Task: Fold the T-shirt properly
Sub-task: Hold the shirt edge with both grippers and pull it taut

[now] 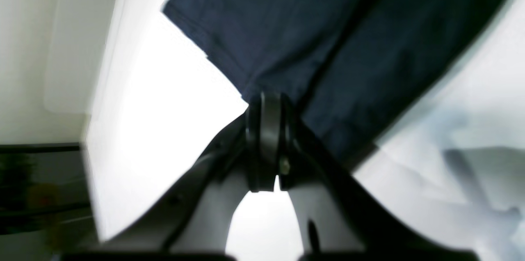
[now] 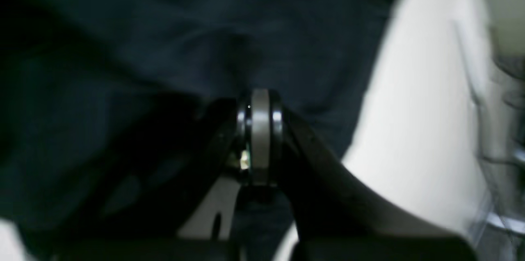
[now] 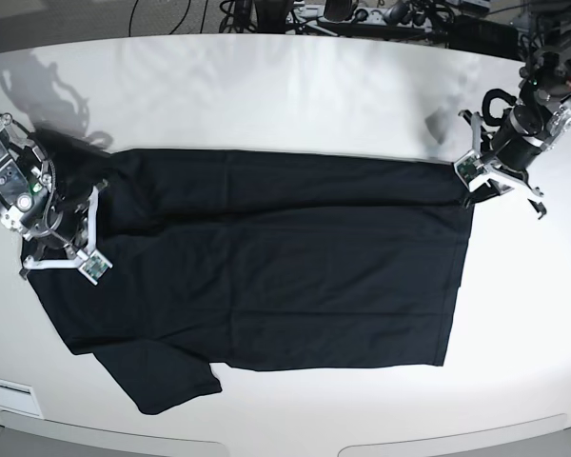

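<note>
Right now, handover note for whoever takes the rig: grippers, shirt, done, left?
Left gripper: shut on the T-shirt, at its far hem corner.
Right gripper: shut on the T-shirt, at the far shoulder end.
Shirt: lies spread lengthwise on the white table, far long edge already folded inward, near sleeve sticking out.
Left: near side, sleeve and the crosswise folds.
</note>
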`<state>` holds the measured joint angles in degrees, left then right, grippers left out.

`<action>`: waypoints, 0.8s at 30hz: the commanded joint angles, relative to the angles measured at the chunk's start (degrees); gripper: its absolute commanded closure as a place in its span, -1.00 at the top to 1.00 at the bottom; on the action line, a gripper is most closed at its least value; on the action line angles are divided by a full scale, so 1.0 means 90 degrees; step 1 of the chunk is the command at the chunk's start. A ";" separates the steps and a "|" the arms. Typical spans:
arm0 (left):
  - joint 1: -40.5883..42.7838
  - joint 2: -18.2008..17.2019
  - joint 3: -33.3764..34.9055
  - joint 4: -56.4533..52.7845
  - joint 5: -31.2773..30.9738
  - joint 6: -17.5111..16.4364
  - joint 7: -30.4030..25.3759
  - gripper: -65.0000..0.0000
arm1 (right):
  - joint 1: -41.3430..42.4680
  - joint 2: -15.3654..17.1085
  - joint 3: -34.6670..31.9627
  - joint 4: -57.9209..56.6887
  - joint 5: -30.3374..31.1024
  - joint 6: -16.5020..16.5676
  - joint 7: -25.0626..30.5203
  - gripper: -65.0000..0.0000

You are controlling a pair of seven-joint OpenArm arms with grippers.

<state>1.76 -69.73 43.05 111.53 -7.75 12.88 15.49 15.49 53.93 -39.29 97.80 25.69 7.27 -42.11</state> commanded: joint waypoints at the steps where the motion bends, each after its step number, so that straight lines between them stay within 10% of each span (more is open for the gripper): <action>1: -0.0078 -0.0104 -0.0083 0.0066 0.0015 0.0056 -0.0146 -1.00 | 0.0032 0.0117 0.0085 0.0095 0.0073 0.0134 0.0051 -1.00; 17: -0.1098 -0.0053 -0.0083 0.0017 -0.0933 -0.1292 -0.0192 -1.00 | -0.1141 -0.0092 0.0085 0.0175 -0.0121 0.0576 0.0044 -1.00; 24: -0.1141 0.0605 -0.0083 -0.1161 -0.0981 -0.1892 -0.0296 -1.00 | -0.1122 -0.0172 0.0085 0.0175 -0.0537 0.0262 0.0049 -1.00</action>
<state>-7.64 -62.87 43.05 100.40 -16.60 -4.95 13.61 4.78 51.29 -38.89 99.02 20.58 9.45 -41.41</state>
